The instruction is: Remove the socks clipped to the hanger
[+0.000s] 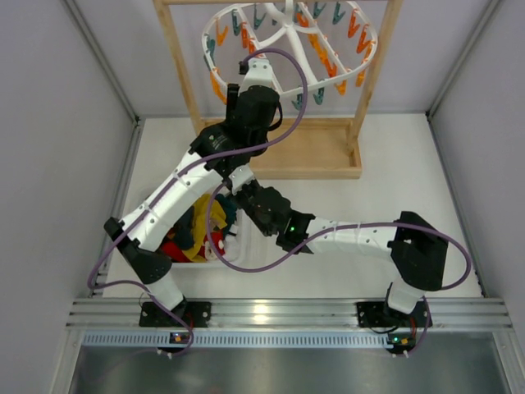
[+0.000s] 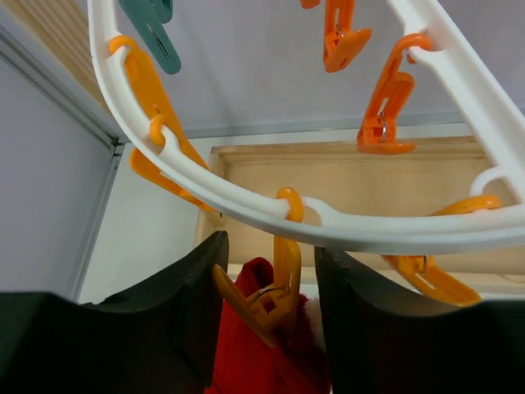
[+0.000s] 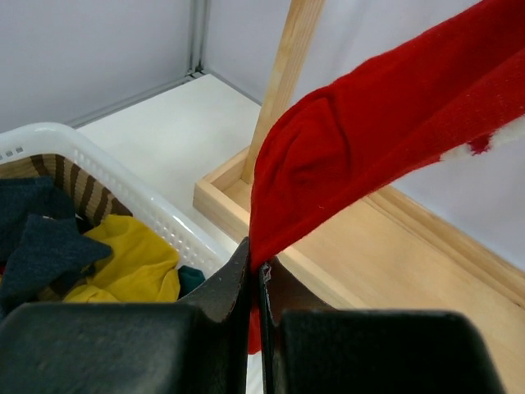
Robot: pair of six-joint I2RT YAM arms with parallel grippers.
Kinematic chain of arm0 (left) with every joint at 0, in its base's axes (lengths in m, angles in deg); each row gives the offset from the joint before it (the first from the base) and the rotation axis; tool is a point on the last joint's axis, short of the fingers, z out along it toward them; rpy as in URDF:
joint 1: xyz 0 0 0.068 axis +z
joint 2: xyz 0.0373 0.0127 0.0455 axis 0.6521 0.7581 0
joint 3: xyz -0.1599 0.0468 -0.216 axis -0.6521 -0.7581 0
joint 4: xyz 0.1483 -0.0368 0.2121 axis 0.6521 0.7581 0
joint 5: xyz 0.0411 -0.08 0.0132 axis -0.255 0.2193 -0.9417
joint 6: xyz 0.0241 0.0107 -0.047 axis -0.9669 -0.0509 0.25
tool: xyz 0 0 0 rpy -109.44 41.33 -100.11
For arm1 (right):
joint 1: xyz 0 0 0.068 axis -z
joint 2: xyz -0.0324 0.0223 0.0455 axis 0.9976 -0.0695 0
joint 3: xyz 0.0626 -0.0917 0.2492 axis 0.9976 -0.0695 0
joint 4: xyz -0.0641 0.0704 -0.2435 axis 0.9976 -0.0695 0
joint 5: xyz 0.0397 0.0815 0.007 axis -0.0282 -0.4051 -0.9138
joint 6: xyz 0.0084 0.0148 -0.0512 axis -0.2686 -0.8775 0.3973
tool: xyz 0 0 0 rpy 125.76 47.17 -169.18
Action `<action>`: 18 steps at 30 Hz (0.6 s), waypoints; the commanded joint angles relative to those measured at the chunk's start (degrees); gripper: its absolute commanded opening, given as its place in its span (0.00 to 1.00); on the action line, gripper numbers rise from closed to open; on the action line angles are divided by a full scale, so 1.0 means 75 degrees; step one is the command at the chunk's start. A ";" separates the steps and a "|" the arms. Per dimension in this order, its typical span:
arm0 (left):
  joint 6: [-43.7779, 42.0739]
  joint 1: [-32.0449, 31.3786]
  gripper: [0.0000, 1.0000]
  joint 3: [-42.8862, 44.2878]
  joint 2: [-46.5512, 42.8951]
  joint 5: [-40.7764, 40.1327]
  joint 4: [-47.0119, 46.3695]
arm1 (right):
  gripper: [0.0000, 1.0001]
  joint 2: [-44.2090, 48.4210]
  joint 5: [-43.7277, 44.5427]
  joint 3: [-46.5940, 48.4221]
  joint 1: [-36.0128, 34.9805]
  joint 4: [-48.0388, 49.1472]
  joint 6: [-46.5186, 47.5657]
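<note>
The white oval hanger hangs from a wooden stand, with orange and teal pegs along its rim. One orange peg still clips a red sock with white marks. My left gripper reaches up under the rim with that peg between its fingers. The left finger touches one lever and a narrow gap shows at the right finger. The red sock stretches down to my right gripper, which is shut on its lower end beside the basket.
A white basket at the near left holds a yellow sock, a navy one and a red one. The stand's wooden base tray lies behind it, posts rising on both sides. Grey walls enclose the table.
</note>
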 commanded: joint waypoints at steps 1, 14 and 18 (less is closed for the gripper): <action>-0.0102 0.0039 0.47 0.0382 -0.0044 -0.0050 -0.0176 | 0.00 -0.0084 -0.0085 0.0186 -0.0231 0.0039 0.0018; -0.0102 0.0086 0.25 0.0324 -0.0067 0.0313 -0.0153 | 0.00 0.0464 -0.0156 -0.0761 -0.0231 0.0286 -0.0345; 0.0120 0.0086 0.50 -0.0424 -0.0676 0.0711 -0.0164 | 0.00 0.1297 -0.0307 -0.1582 -0.0219 0.0239 -0.0696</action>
